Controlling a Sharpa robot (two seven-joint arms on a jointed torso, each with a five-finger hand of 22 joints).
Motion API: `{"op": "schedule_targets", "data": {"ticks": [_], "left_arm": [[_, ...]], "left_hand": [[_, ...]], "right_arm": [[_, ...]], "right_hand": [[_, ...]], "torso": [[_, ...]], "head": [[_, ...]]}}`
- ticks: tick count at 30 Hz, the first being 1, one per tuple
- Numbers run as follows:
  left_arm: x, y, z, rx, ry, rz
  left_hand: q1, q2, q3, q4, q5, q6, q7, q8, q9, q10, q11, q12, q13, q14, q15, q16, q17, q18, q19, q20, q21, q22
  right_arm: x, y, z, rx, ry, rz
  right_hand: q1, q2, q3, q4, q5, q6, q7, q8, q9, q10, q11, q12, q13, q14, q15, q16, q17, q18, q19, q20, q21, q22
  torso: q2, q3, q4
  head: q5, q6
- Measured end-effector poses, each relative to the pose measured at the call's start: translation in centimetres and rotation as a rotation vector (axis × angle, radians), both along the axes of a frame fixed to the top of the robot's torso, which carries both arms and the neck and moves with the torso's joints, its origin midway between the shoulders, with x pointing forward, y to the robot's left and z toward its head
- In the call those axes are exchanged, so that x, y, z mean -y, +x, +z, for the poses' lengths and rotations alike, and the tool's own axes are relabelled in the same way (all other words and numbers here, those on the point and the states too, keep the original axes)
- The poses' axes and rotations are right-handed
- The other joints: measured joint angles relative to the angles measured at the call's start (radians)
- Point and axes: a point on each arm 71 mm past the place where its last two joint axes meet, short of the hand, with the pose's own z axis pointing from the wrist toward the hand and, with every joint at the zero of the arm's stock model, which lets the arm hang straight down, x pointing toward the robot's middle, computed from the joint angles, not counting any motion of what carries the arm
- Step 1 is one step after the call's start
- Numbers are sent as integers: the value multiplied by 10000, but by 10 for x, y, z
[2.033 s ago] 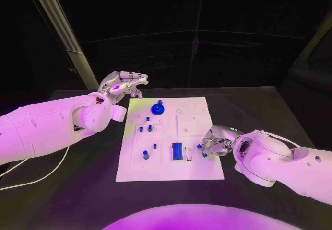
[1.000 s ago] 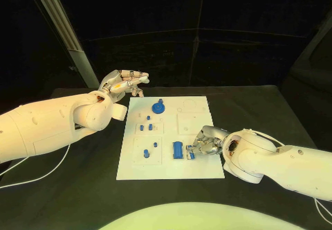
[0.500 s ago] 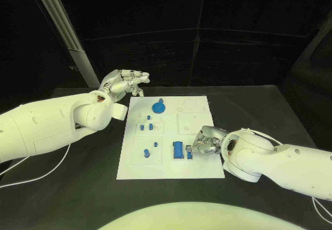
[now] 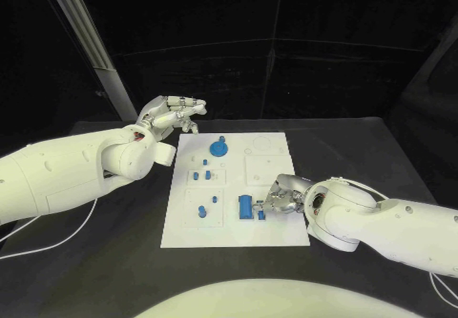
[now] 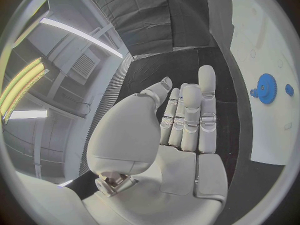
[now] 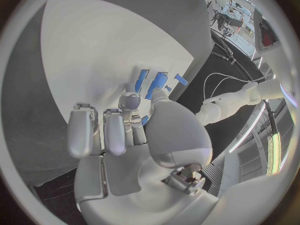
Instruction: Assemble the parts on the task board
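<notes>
The white task board (image 4: 272,232) lies mid-table. A blue gear (image 4: 220,147) stands at its far end and also appears in the left wrist view (image 5: 267,88). Small blue pegs (image 4: 201,175) stand on the board's left half. A blue rectangular block (image 4: 246,207) sits near its middle. My right hand (image 4: 283,199) hovers low over the board just right of that block. Its thumb and a finger pinch a small blue part (image 6: 145,120). My left hand (image 4: 173,115) is raised off the board's far left corner, fingers straight and together, holding nothing.
Black table (image 4: 363,152) surrounds the board. A white cable (image 4: 57,242) trails across the table on the left, under my left arm. A metal post (image 4: 91,53) rises behind the left hand.
My right hand has moved slightly left over the board, closer to the blue block. The left hand has stayed raised in place.
</notes>
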Motion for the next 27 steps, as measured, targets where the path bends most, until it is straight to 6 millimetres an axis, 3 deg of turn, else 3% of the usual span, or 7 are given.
{"op": "schedule_targets", "data": {"ticks": [5, 9, 12, 16, 20, 24, 27], "left_arm": [[0, 0, 0, -8, 2, -2], [0, 0, 0, -13, 4, -1], [0, 0, 0, -17, 6, 1], [-1, 0, 0, -19, 12, 13], [-2, 1, 0, -19, 28, 44], [-4, 2, -1, -17, 44, 90], [-6, 3, -1, -16, 57, 147]], "left_hand": [[0, 0, 0, 0, 0, -1, 0, 0, 0, 0, 0, 0, 0, 0, 0, 0, 0, 0, 0, 0, 0, 0], [0, 0, 0, 0, 0, 0, 0, 0, 0, -5, -5, 0, -3, 0, 0, 0, -3, 0, 0, 0, 0, -3], [0, 0, 0, 0, 0, 0, 0, 0, 0, -36, -36, 41, -11, 0, 0, 0, -33, 0, 0, 0, 0, -23], [0, 0, 0, 0, 0, 0, 0, 0, 0, -36, -36, 41, -10, 0, 0, 0, -32, 0, 0, 0, 0, -23], [0, 0, 0, 0, 0, 0, 0, 0, 0, -36, -36, 41, -10, -36, 36, 0, -57, -3, 0, 0, 0, -22], [0, 0, 0, 0, 0, 0, 0, 0, 0, -36, -36, 41, -9, -36, 36, 0, -95, -3, 0, 0, 0, -22], [0, 0, 0, 0, 0, 0, 0, 0, 0, -36, -36, 41, -9, -132, 14, -122, -255, -4, 0, 0, -1, -33]], "right_arm": [[4, -1, 1, 28, -23, -15], [10, -1, 1, 76, -38, -61], [17, 0, 2, 159, 26, -133], [32, 4, 1, 192, 555, -404], [58, 17, 3, 128, 1811, -1072], [73, 34, 13, 222, 3398, -1532], [84, 50, 25, 536, 4846, -1883]], "right_hand": [[78, 71, -99, -99, 0, 35, -35, -32, 43, 0, 0, 0, 26, 0, 0, 0, 0, 0, 0, 0, 0, 0], [773, 138, -47, -418, 355, 35, -35, -58, 71, 0, 0, -12, 38, 0, 0, 0, 0, 0, 0, 0, 0, 0], [978, 134, -68, -540, 497, -177, 90, -247, 60, -107, 56, -447, -185, -1, 1, -125, -219, 0, 0, 0, -107, -189], [1121, 27, -343, -544, 498, -950, 372, -647, -146, -1043, 312, -2523, -1620, -4, 154, -1105, -1715, 38, -809, 174, -1165, -1711], [1726, 170, -381, -753, 498, -1241, 546, -676, -269, -1452, 431, -3139, -2112, -284, 296, -2258, -3241, 433, -1568, 299, -2399, -3338], [2394, 449, -247, -1050, 457, -1524, 739, -676, -361, -2296, 638, -4227, -2975, -1519, 478, -5213, -6539, 1014, -3204, 438, -5152, -6506], [2880, 636, -161, -1306, -40, -1670, 884, -676, -440, -2612, 790, -5238, -4065, -1839, 630, -6728, -7448, 1017, -3538, 611, -6443, -7509]], "torso": [[-5, 4, -6], [-11, 5, -12], [-13, 4, -12], [-30, 0, -12], [-81, -17, -11], [-158, -35, -7], [-232, -53, -1]], "head": [[-12, 5], [-20, 38], [-32, 76], [-41, 134], [-81, 192], [-118, 250], [-157, 292]]}}
